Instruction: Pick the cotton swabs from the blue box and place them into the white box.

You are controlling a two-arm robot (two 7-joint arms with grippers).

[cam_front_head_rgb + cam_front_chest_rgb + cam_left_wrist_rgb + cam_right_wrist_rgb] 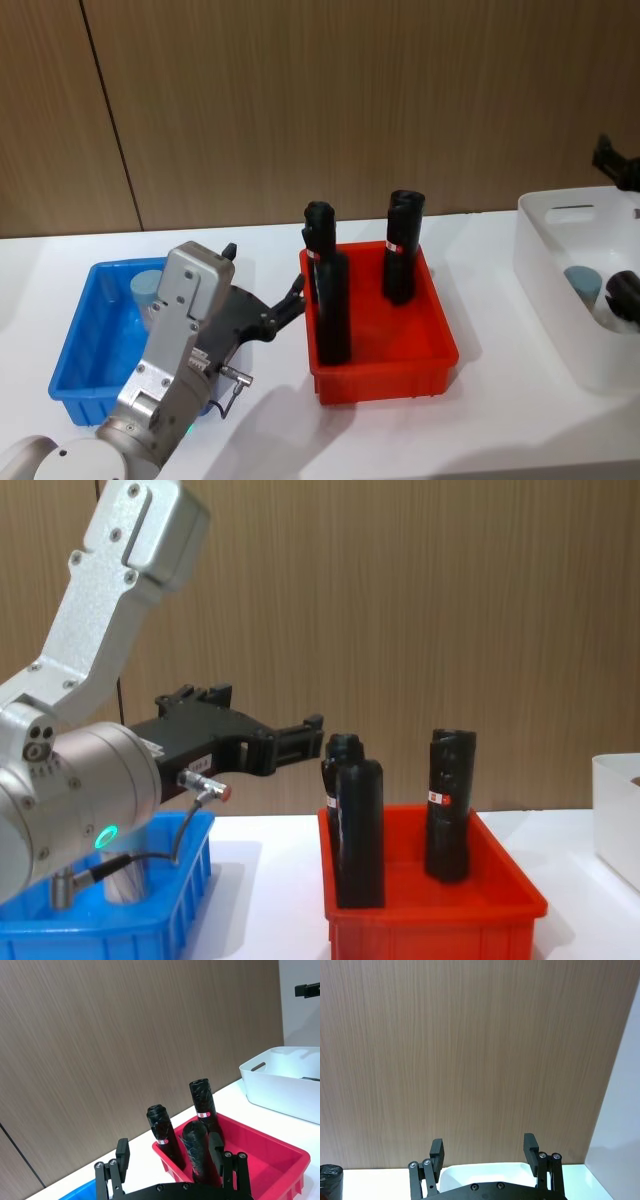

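The blue box (88,345) sits at the table's left, and one cotton swab jar (148,289) with a pale lid stands at its back. My left gripper (263,268) hovers open and empty above the blue box's right side, pointing toward the red bin; its fingers (122,1153) hold nothing. At the right stands the white box (560,305), where another cotton swab jar (583,283) rests inside. Over the white box, my right gripper (622,232) is open and empty, its fingers (530,1144) spread above the box's rim.
A red bin (440,355) holding three tall black cylinders (403,258) stands between the two boxes. From the chest view it lies just right of the blue box (192,905). A brown wood-grain wall runs behind the table.
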